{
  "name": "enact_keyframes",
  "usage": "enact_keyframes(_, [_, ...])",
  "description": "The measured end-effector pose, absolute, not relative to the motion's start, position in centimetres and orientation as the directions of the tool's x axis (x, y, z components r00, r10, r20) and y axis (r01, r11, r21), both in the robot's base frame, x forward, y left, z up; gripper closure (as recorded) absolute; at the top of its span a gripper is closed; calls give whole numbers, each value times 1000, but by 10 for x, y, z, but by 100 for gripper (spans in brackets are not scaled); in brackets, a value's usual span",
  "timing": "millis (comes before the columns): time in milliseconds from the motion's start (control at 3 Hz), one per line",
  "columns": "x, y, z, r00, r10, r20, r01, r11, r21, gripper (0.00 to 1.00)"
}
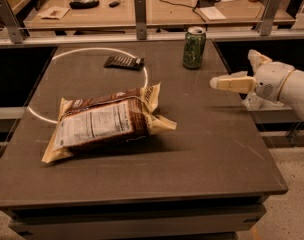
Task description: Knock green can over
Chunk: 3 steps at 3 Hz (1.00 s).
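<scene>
The green can (194, 47) stands upright near the far right edge of the dark table (207, 149), its silver top showing. My gripper (233, 69) hovers over the table's right edge, to the right of the can and nearer to me. Its fingers are spread apart and hold nothing. One cream finger (232, 83) points left, toward the table's middle. The other finger (256, 59) points up and back. A gap of bare table lies between that fingertip and the can.
A large brown and cream snack bag (104, 124) lies on its side at the table's middle left. A small dark flat packet (123, 62) lies at the back inside a white ring (47, 64) marked on the table. A rail with metal posts (140, 16) runs behind the table.
</scene>
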<state>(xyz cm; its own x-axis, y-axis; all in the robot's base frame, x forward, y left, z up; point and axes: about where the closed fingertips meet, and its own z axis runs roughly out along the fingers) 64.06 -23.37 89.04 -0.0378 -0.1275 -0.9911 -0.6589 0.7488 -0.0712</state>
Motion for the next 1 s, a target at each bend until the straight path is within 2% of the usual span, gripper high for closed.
enact_keyframes(1000, [711,-198,874,-72,-197,-978,-617,779,-111,0])
